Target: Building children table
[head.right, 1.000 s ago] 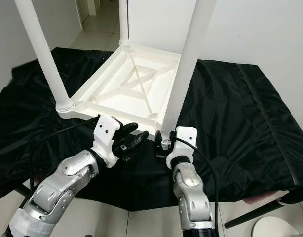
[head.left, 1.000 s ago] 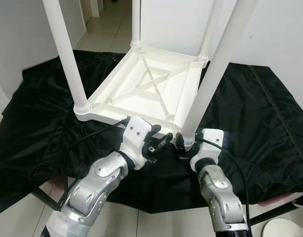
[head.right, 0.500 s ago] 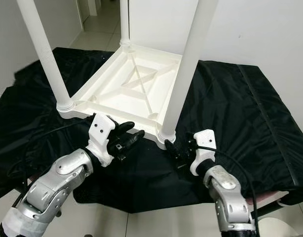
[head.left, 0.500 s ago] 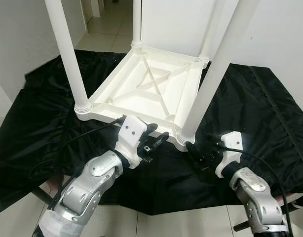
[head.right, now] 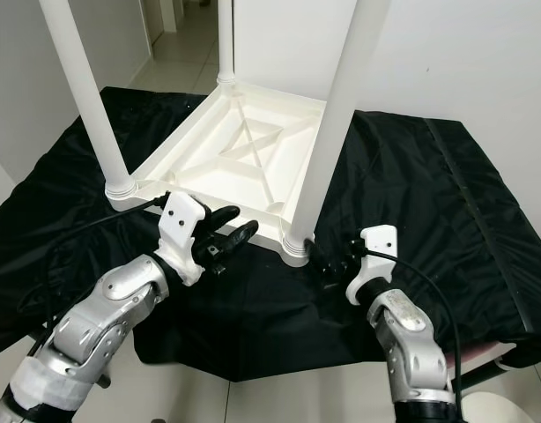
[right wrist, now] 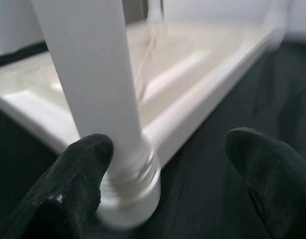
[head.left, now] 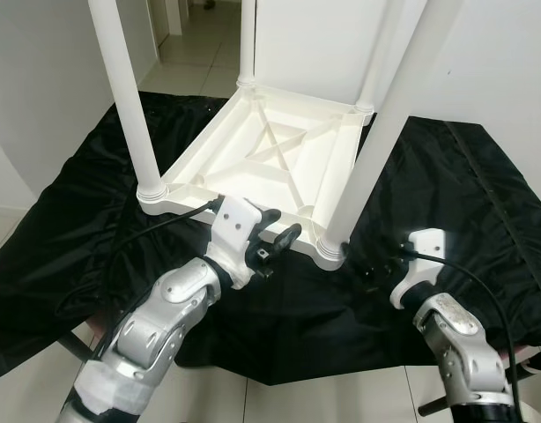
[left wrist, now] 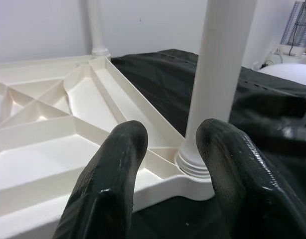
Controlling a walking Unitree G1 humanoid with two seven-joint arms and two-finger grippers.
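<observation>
the white children's table lies upside down on the black cloth that covers the desk, its ribbed underside facing up so the sockets at the corners can take the legs. all four white legs stand in their corners and rise out of the top of the head views. the near right leg sits in its collar at the corner closest to the robot, and both arms are gathered around that corner, probably because it is the joint being checked or seated.

the left pincer hovers just beside the near edge of the frame, fingers parted and holding nothing, aimed toward that collar. the right pincer sits low on the cloth just beside the foot of the leg, fingers spread wide to either side of the collar, released and not gripping it. judged from this, assembly looks close to finished.
</observation>
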